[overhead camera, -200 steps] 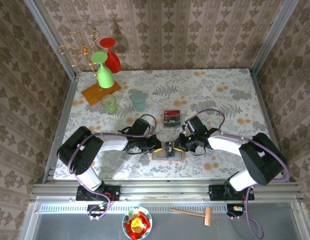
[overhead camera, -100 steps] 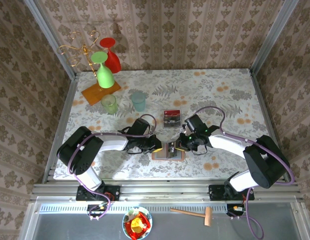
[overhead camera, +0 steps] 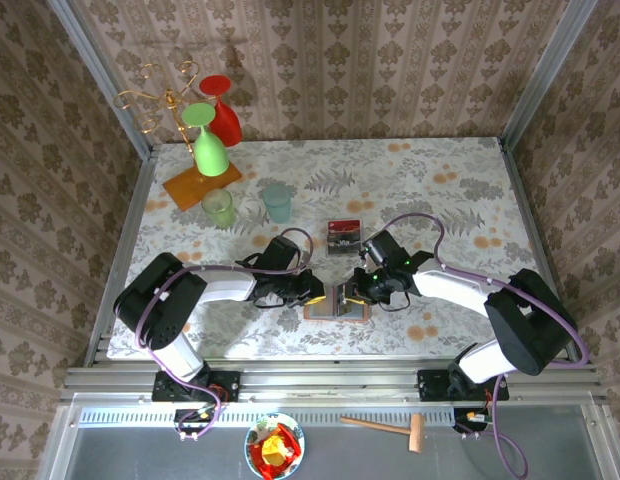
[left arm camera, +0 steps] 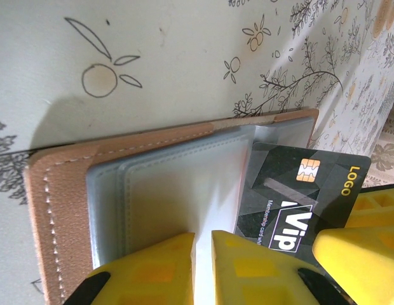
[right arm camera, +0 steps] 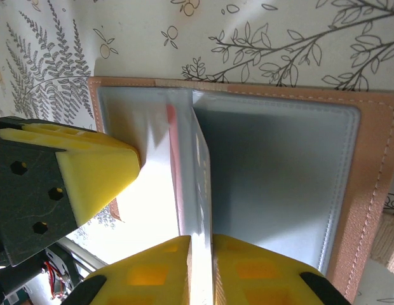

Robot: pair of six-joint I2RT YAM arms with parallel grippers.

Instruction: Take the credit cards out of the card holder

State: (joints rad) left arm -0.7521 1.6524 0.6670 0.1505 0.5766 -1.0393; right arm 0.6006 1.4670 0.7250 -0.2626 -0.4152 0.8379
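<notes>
The salmon-tan card holder (overhead camera: 325,313) lies open on the table near the front edge, grey-blue pockets up (left arm camera: 63,190) (right arm camera: 375,159). My left gripper (overhead camera: 320,292) (left arm camera: 203,254) is shut on a pale inner leaf of the holder. My right gripper (overhead camera: 352,292) (right arm camera: 200,267) is shut on a thin edge standing up from the fold. In the left wrist view this is a black credit card (left arm camera: 298,197) with a gold chip, partly out of its sleeve. Other dark credit cards (overhead camera: 343,237), one red-banded, lie on the table behind the holder.
A glass rack on an orange base (overhead camera: 200,185) holds green (overhead camera: 210,150) and red (overhead camera: 225,120) glasses at the back left. Two small cups (overhead camera: 218,207) (overhead camera: 277,202) stand near it. A wooden mallet (overhead camera: 390,427) and a bowl (overhead camera: 274,447) lie below the table's front rail.
My right gripper has shifted a little to the left over the holder, and the gripped card now stands more upright. The left arm has stayed put.
</notes>
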